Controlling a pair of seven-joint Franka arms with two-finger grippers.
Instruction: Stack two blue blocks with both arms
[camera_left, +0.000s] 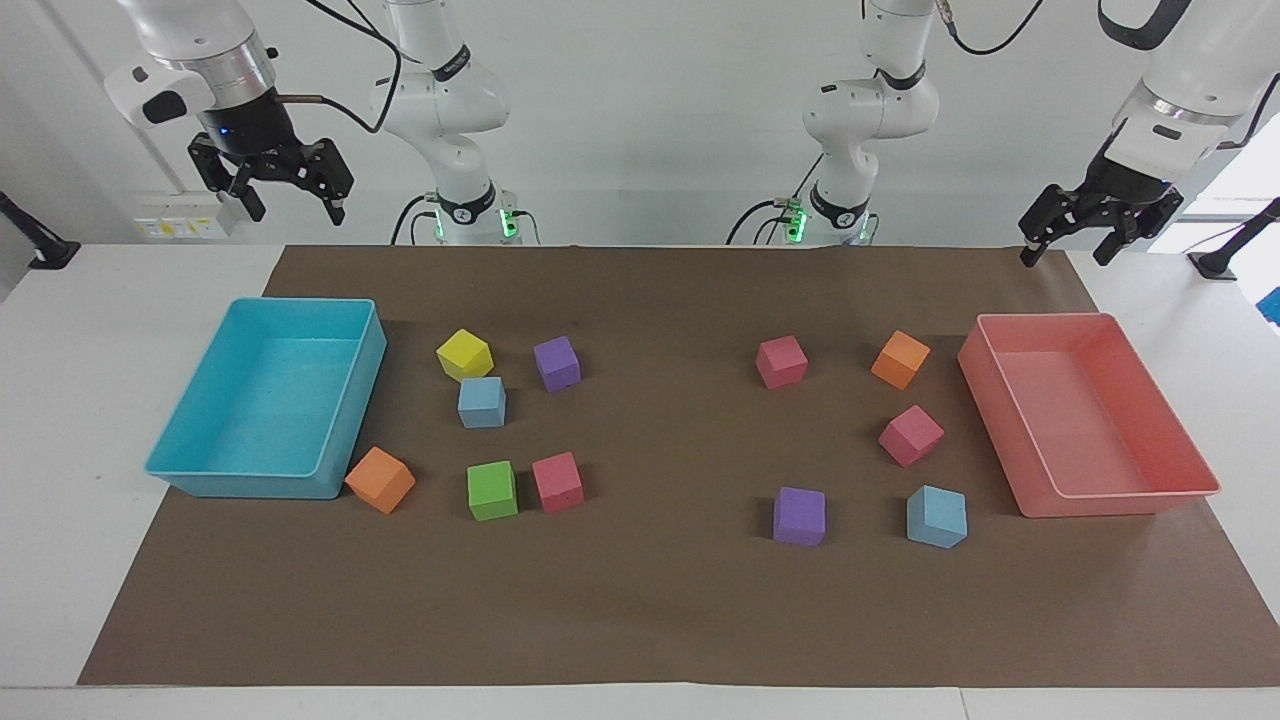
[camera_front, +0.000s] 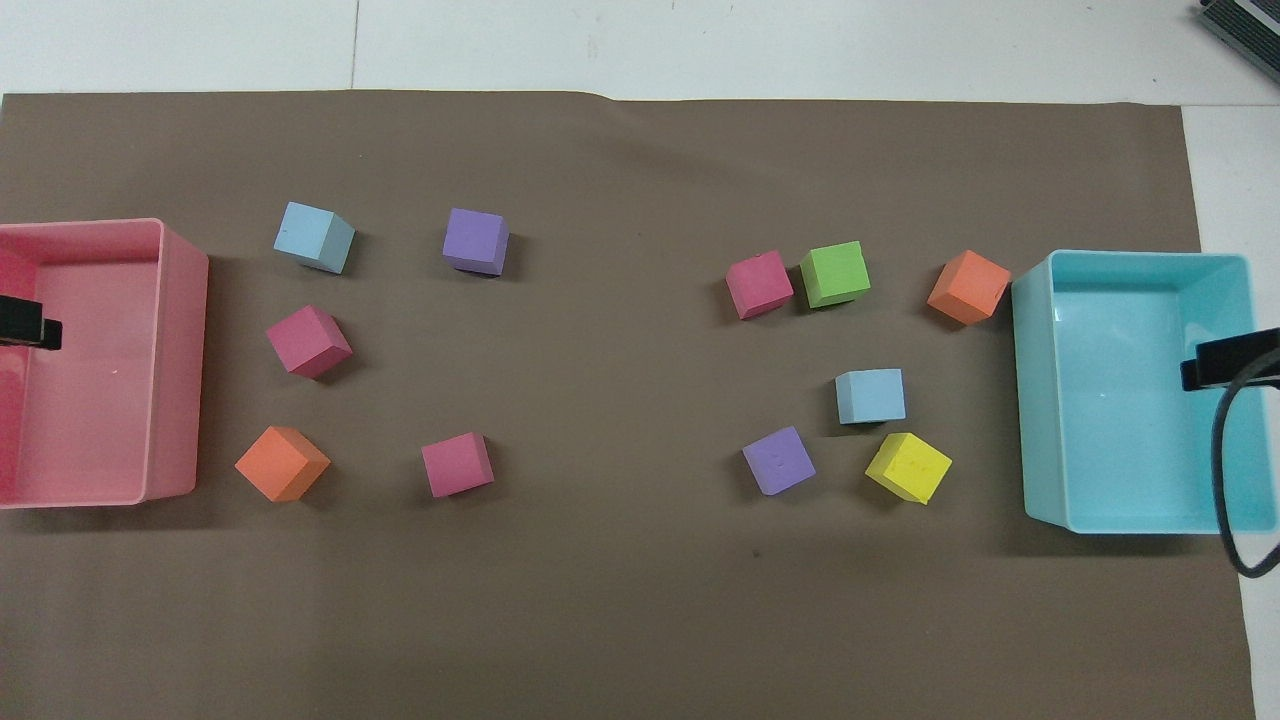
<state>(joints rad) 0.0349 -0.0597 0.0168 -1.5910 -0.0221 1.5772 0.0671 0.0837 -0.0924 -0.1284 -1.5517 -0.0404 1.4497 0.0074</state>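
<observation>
While both blue blocks (camera_left: 481, 402) (camera_left: 936, 516) lie apart, tools (camera_left: 296, 201) (camera_left: 1067, 247) raised.

Robotics lab, two white arms (camera_left: 450, 110) bolted at a paper-covered table (camera_left: 640, 620), plain white wall

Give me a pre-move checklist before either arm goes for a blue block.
1. Both blue blocks free on the mat: ok. One sits beside the yellow block, the other beside a purple block.
2. Blue blocks not yet stacked: ok, they lie at separate ends of the table.
3. Left gripper open and empty: ok, raised near the pink tray.
4. Right gripper open and empty: ok, raised above the turquoise tray.
5. Room around the block by the yellow one: not ok, they nearly touch.
6. Both trays empty: ok.
</observation>
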